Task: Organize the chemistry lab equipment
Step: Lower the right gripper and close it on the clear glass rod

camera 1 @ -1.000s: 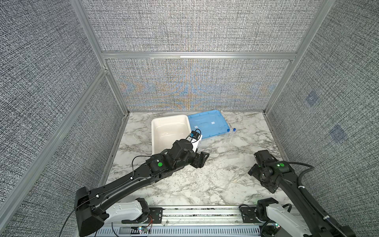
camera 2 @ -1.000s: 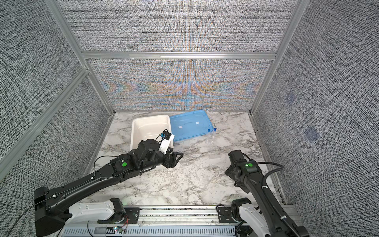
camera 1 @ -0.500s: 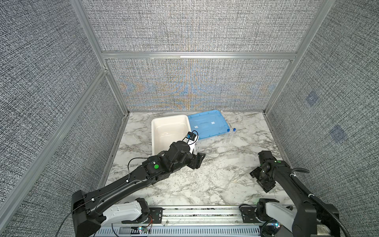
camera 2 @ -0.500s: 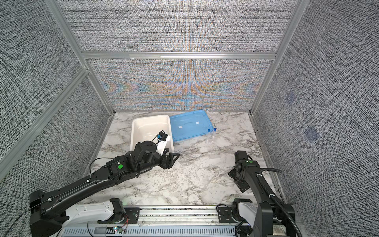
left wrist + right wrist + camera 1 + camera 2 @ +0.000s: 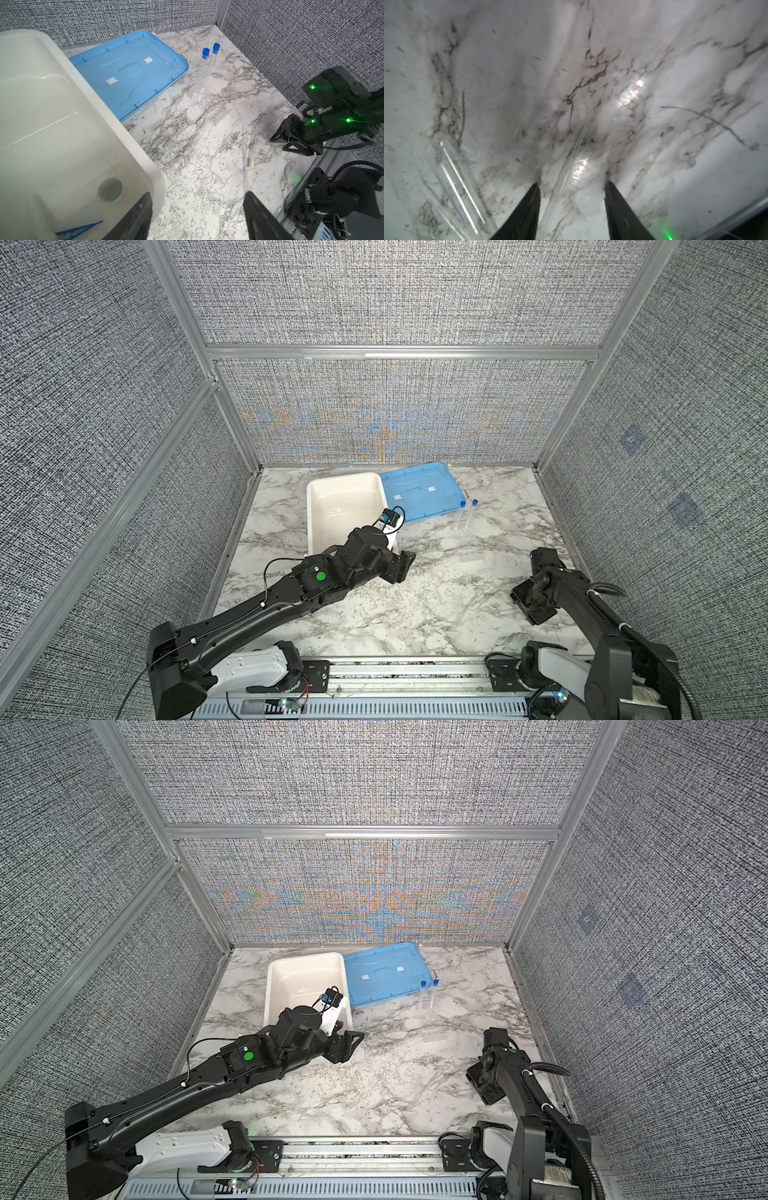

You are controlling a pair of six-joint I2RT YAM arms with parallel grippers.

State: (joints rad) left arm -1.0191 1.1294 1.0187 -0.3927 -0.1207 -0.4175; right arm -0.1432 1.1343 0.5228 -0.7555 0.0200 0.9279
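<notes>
While it stands far left, white tub [image 5: 344,477]: goal for the pieces.
Left gripper [image 5: 197,194]: released, empty, beside the tub's near corner.
Right gripper [image 5: 573,184]: jaws apart astride the rod; centre first, then close gently.
Clear rod [image 5: 567,167]: flat on marble, near right.
</notes>
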